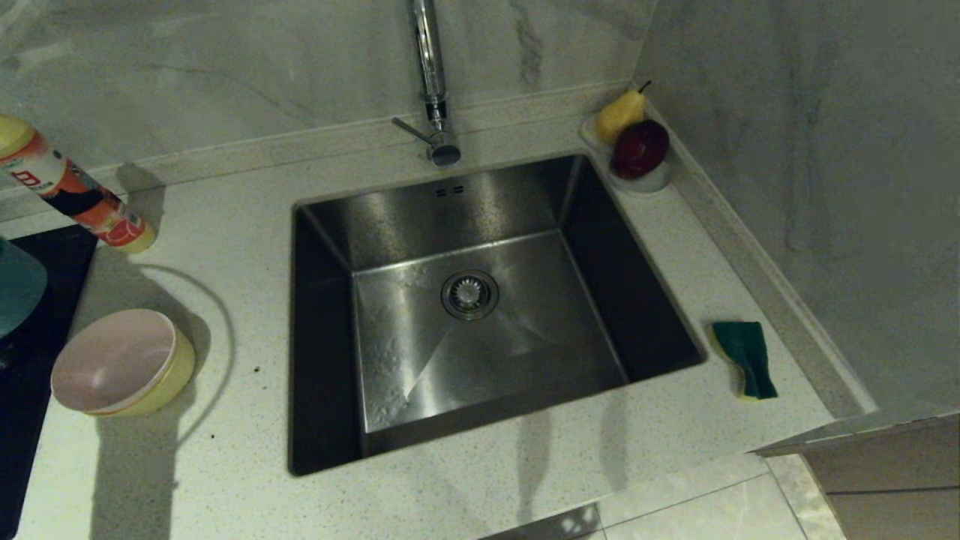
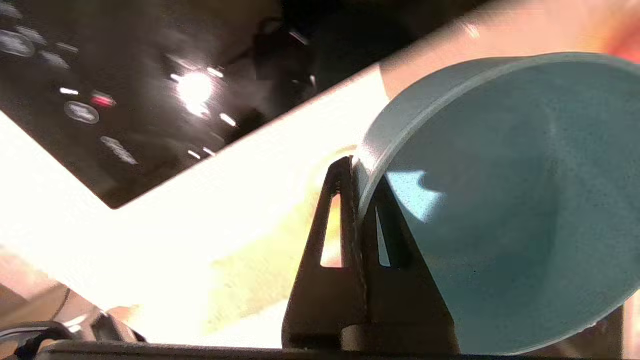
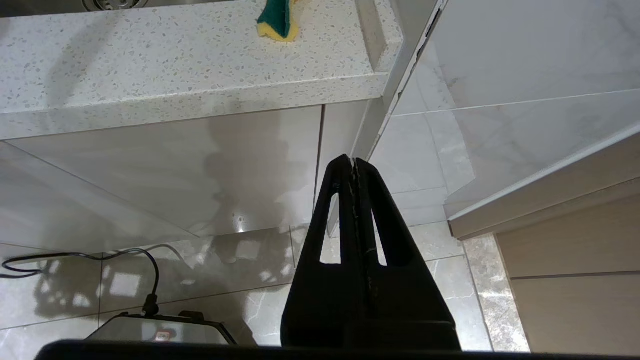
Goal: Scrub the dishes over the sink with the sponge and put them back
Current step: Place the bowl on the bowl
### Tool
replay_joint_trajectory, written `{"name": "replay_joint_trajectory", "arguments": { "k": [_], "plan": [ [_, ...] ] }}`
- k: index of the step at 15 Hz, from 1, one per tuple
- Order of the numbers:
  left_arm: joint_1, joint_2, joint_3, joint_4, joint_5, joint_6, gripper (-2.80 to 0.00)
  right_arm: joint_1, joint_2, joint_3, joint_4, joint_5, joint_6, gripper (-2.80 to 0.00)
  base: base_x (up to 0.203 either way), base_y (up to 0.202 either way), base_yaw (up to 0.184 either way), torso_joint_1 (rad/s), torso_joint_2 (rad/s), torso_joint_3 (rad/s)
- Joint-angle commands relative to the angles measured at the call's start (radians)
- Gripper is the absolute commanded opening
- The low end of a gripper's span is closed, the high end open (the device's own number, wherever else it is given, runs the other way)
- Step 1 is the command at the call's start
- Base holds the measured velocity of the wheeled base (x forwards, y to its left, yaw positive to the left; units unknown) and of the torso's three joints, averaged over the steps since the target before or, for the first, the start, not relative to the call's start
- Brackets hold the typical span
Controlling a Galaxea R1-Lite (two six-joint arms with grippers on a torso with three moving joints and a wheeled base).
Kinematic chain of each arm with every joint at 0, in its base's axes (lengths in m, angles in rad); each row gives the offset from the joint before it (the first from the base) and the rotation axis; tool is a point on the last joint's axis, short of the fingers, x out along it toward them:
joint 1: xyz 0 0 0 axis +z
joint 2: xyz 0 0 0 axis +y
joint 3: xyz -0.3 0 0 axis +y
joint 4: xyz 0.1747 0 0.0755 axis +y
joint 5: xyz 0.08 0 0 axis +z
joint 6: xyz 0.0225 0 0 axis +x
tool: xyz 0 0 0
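Observation:
My left gripper (image 2: 356,165) is shut on the rim of the light blue bowl (image 2: 500,200), one finger inside and one outside, holding it tilted above the counter. In the head view only an edge of that bowl (image 1: 19,285) shows at the far left, and the gripper itself is out of frame. The pink bowl (image 1: 112,360) sits nested in the yellow bowl (image 1: 169,379) on the counter left of the sink (image 1: 390,217). The sponge (image 1: 746,358) lies green side up on the counter right of the sink. My right gripper (image 3: 354,161) hangs shut and empty just in front of the counter edge, above its height, with the sponge (image 3: 277,20) beyond it.
A black cooktop (image 1: 30,420) borders the counter on the left. A red and white bottle (image 1: 75,196) leans at the back left. The chrome faucet (image 1: 431,82) rises behind the sink. A white dish (image 1: 649,180) with a pear and an apple stands at the back right by the wall.

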Motion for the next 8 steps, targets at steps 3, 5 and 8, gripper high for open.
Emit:
{"name": "replay_joint_trajectory", "arguments": {
  "k": [3, 5, 8],
  "plan": [
    [-0.12, -0.067, -0.001, 0.019, 0.011, -0.002, -2.8, 0.001, 0.0, 0.001, 0.0, 0.001, -0.001, -2.8, 0.0, 0.0, 0.0, 0.0, 0.0, 0.0],
    [-0.191, -0.075, 0.0, 0.065, 0.063, 0.0, -2.8, 0.0, 0.0, 0.0, 0.0, 0.001, -0.001, -2.8, 0.0, 0.0, 0.0, 0.0, 0.0, 0.0],
    [-0.279, -0.09, 0.023, 0.078, 0.11, 0.001, -2.8, 0.0, 0.0, 0.0, 0.0, 0.001, -0.001, -2.8, 0.0, 0.0, 0.0, 0.0, 0.0, 0.0]
  ]
}}
